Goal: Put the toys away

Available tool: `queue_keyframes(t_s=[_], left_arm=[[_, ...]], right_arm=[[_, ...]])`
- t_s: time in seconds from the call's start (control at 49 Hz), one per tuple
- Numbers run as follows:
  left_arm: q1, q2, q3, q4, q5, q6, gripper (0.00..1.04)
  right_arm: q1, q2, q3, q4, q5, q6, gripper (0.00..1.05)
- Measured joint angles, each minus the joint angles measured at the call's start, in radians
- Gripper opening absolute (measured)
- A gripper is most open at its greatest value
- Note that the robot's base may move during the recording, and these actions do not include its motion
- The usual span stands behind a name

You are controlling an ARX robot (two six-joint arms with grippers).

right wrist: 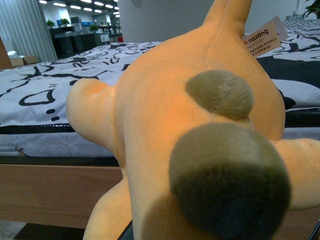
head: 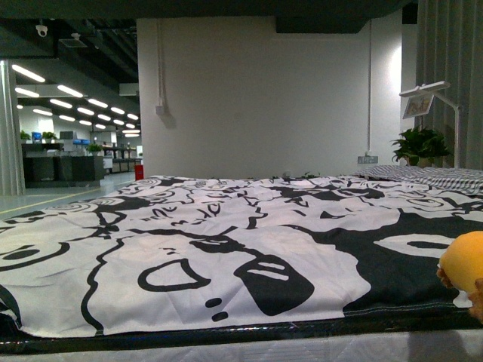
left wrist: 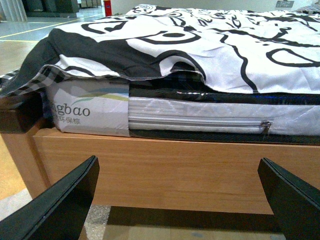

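Holding nothing in the left gripper (left wrist: 177,161), spread wide before the bed frame (left wrist: 150,172). The right gripper is holding the orange plush toy (right wrist: 190,150), close to the bed's (head: 226,249) near edge.

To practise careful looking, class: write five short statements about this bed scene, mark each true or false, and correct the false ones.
1. The left gripper is open and empty. True.
2. The plush lies in the middle of the bed. False: it shows at the front view's far right, by the bed's near edge.
3. The sheet is plain white. False: it has a black-and-white pattern.
4. A tag is attached to the plush. True.
5. A plant stands beyond the bed. True.
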Motion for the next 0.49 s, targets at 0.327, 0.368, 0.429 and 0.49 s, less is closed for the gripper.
queue_keyframes(t_s=[0.327, 0.368, 0.429, 0.49], left_arm=[[0.000, 0.000, 0.000, 0.000, 0.005, 0.000, 0.99], [0.000, -0.001, 0.000, 0.000, 0.004, 0.000, 0.99], [0.000, 0.000, 0.000, 0.000, 0.005, 0.000, 0.99], [0.000, 0.000, 0.000, 0.000, 0.004, 0.000, 0.99]], right_arm=[[-0.002, -0.003, 0.000, 0.000, 0.014, 0.000, 0.08], [-0.002, -0.003, 0.000, 0.000, 0.012, 0.000, 0.08], [-0.002, -0.003, 0.000, 0.000, 0.010, 0.000, 0.08], [-0.002, -0.003, 0.000, 0.000, 0.007, 0.000, 0.08]])
